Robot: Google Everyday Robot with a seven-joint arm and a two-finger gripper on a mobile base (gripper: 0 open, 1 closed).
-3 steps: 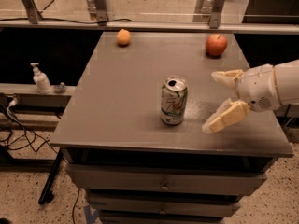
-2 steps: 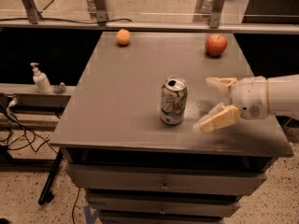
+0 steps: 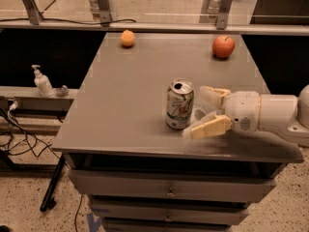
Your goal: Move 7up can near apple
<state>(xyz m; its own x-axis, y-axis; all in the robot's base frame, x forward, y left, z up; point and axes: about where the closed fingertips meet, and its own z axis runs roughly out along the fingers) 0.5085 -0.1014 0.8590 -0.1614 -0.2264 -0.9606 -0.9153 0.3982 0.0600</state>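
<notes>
Three objects rest on one flat, matte grey table (image 3: 120, 105); the 7up can (image 3: 180, 104) stands upright near the front edge, right of centre; the apple (image 3: 223, 46) sits well apart from it at the far right corner; a small orange fruit (image 3: 127, 38) lies at the far edge, left of centre. The can is a silver-white cylinder with green lettering, made of thin smooth metal, and a dark opening shows in its top. I judge it light, easy to dent under a hard squeeze, quick to tip, and slippery on its glossy wall; whether any liquid remains inside I cannot tell. The gripper (image 3: 195, 111) reaches in low from the right on a thick white arm (image 3: 275, 112), just beside the can; its two pale, wedge-shaped fingers (image 3: 210, 127) are spread wide, wider than the can, and hold nothing; the can stands at the mouth of the jaws, not yet between them, and I cannot tell whether the nearer fingertip touches its base. The best hold, in my judgement, is across the straight middle of the wall, one finger on each side, below the rim and above the tapered base, with gentle pressure and the can kept upright. The apple is round, red with a yellowish patch, and looks firm and waxy.
</notes>
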